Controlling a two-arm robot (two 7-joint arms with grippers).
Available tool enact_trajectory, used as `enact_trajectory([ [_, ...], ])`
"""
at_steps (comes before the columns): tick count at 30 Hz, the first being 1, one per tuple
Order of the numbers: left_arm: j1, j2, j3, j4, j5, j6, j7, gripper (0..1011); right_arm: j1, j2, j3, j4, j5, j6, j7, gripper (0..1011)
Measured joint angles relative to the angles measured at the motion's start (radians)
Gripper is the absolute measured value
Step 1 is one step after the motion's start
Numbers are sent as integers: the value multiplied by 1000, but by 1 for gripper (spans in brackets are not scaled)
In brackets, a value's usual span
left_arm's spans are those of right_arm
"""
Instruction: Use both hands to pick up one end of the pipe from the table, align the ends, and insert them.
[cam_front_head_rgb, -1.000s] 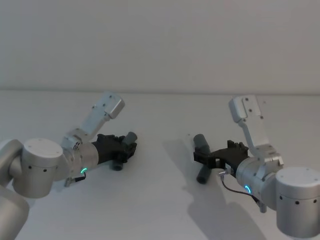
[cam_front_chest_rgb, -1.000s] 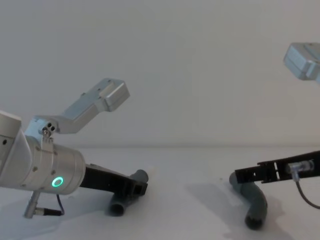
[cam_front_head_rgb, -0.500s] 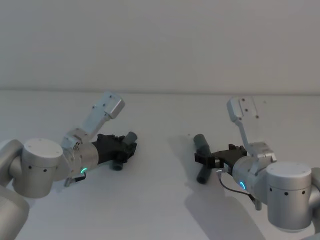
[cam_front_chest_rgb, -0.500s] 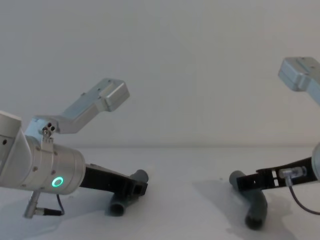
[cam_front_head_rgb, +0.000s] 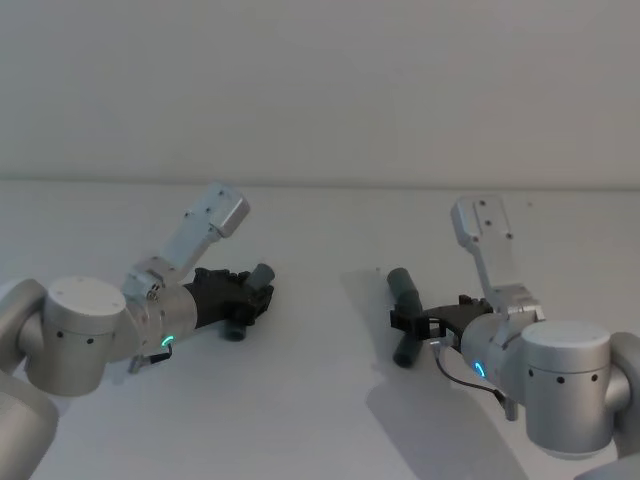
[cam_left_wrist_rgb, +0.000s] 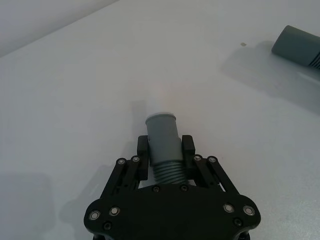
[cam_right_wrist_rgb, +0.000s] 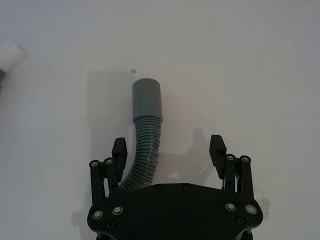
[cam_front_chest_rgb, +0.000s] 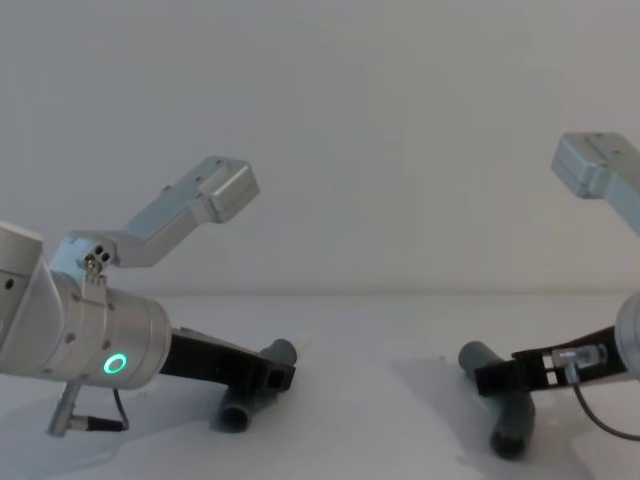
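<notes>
Pipe comes as two bent, dark-grey ribbed pieces, both lying on the white worktop (cam_front_head_rgb: 320, 430), one on the worktop's left half and one on its right half, well apart. My left gripper (cam_left_wrist_rgb: 165, 150) is clamped on the left piece (cam_left_wrist_rgb: 167, 172) at the ribs just behind its smooth grey collar, and the white spigot tip (cam_left_wrist_rgb: 160, 106) pokes out ahead of the fingers. My right gripper (cam_right_wrist_rgb: 168, 150) sits low over the worktop's right half with its fingers spread, straddling the ribbed run of the right piece (cam_right_wrist_rgb: 145, 150). The hose lies close to one finger and clear of the other, so nothing is gripped there yet. Its wide grey socket cuff (cam_right_wrist_rgb: 146, 97) rests on the worktop beyond the fingertips. I judge both pieces light, with bendy ribbed runs and stiff ends. I'd take the right one on the ribs close behind the cuff, so the socket doesn't droop or swing while I line it up. The ribs should also resist slipping.
</notes>
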Motion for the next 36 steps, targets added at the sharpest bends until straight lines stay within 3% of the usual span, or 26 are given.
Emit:
enact_trajectory([
  [23, 0, 0, 0, 0, 0, 0, 0, 375, -3, -18, 10, 9, -15, 21, -5, 1000],
  [28, 0, 0, 0, 0, 0, 0, 0, 375, -4, -19, 11, 9, -16, 22, -3, 925],
  [34, 0, 0, 0, 0, 0, 0, 0, 375, -5, -19, 11, 9, -18, 23, -2, 755],
  [36, 0, 0, 0, 0, 0, 0, 0, 375, -5, -19, 11, 8, -18, 24, -1, 657],
])
